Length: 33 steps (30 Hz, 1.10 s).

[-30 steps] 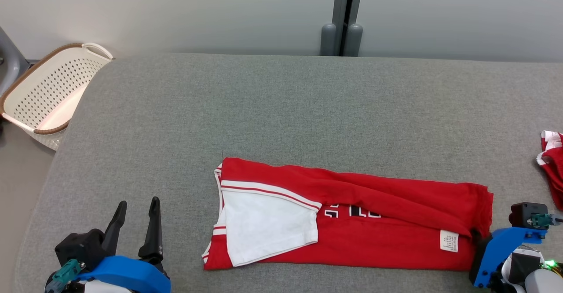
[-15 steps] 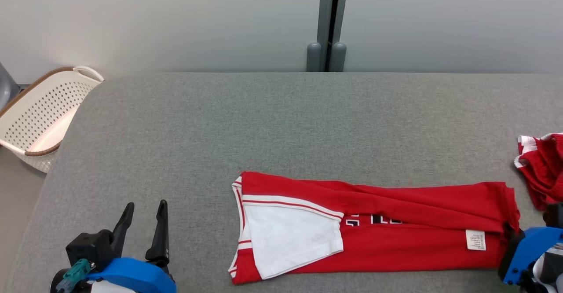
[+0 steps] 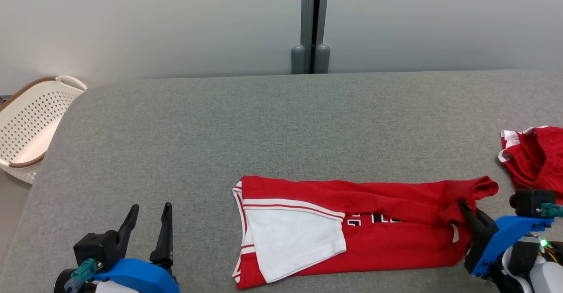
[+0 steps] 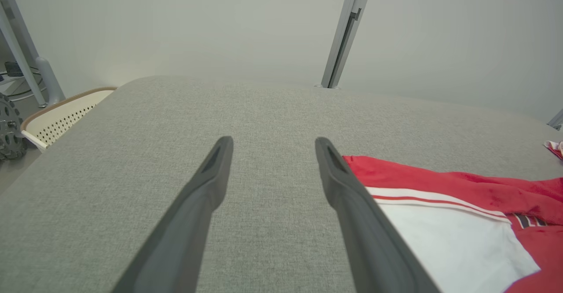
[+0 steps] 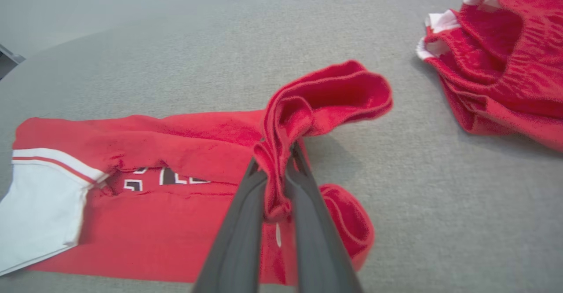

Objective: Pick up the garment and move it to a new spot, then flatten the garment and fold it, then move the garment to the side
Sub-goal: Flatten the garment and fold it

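The red jersey shirt with a white sleeve (image 3: 396, 240) lies as a long folded band on the grey cloth-covered table (image 3: 264, 121), its long axis running from the robot's left to right. The right gripper (image 5: 277, 161) is closed on the bunched hem at the right end. The left gripper (image 3: 150, 206), fingers wide apart and empty, stands apart to the left of the sleeve end, so the fold, I judge, must travel leftward.

Our left gripper (image 3: 151, 206) sits at the lower left of the head view, its two dark fingers spread apart and pointing up the frame. Our right gripper (image 3: 464, 206), at the lower right, angles up-left, its fingers pinched together on the garment (image 3: 396, 240).
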{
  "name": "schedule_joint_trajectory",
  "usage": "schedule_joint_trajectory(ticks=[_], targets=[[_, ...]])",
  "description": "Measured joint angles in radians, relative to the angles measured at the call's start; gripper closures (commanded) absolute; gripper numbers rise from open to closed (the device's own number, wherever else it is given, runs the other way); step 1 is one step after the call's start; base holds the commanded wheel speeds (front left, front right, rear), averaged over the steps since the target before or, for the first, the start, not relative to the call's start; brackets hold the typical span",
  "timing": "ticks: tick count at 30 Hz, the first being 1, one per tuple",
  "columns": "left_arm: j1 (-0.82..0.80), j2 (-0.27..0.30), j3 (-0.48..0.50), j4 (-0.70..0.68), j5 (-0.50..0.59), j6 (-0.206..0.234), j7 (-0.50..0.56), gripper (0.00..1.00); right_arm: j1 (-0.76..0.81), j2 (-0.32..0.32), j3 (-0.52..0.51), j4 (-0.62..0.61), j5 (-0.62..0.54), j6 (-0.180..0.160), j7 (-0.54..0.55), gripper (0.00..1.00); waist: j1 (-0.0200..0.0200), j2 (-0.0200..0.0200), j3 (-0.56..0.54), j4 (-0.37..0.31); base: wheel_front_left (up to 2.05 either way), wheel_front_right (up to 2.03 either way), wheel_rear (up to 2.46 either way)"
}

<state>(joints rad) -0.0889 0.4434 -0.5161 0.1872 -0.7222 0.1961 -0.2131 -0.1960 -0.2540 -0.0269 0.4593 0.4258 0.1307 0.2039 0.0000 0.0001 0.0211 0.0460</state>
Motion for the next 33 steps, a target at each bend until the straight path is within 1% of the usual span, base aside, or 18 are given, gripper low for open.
schedule_joint_trajectory(ticks=[5,8,11,14,17,21,28,33], targets=[[-0.001,-0.003,-0.005,0.007,0.001,0.001,-0.002,0.0,0.037,0.032,0.088,-0.171,0.067,0.0,0.063,1.0,0.0,0.0,-0.006,0.02,0.0,0.0,0.0],[-0.002,-0.007,-0.006,0.011,0.001,0.001,-0.006,0.0,0.041,0.061,0.138,-0.248,0.103,0.0,0.093,1.0,-0.0001,-0.0002,-0.008,0.037,0.0,0.0,0.0],[-0.007,-0.011,-0.008,0.016,0.001,-0.001,-0.009,0.0,0.04,0.102,0.189,-0.288,0.136,0.0,0.113,1.0,-0.0001,-0.0001,-0.006,0.055,0.0,0.0,0.0],[-0.015,-0.015,-0.01,0.018,0.001,-0.003,-0.01,0.0,0.023,0.141,0.242,-0.289,0.151,0.0,0.113,1.0,0.0,-0.0001,0.002,0.074,0.0,0.0,0.0],[-0.024,-0.022,-0.013,0.023,0.002,-0.007,-0.014,0.0,-0.021,0.173,0.29,-0.256,0.167,0.0,0.098,1.0,0.0,-0.0001,0.014,0.095,0.0,0.0,0.0],[-0.048,-0.036,-0.019,0.03,0.007,-0.013,-0.017,0.0,-0.084,0.193,0.341,-0.167,0.168,0.0,0.07,1.0,0.0,-0.0002,0.032,0.129,0.0,0.0,0.0],[-0.079,-0.063,-0.031,0.054,0.011,-0.03,-0.025,0.0,-0.188,0.202,0.408,0.007,0.167,0.0,0.006,1.0,0.0,-0.0001,0.065,0.186,0.0,0.0,0.0],[-0.086,-0.076,-0.037,0.075,0.016,-0.038,-0.031,0.0,-0.241,0.203,0.492,0.106,0.218,0.0,-0.033,1.0,0.0001,-0.0001,0.075,0.21,0.0,0.0,0.0]])
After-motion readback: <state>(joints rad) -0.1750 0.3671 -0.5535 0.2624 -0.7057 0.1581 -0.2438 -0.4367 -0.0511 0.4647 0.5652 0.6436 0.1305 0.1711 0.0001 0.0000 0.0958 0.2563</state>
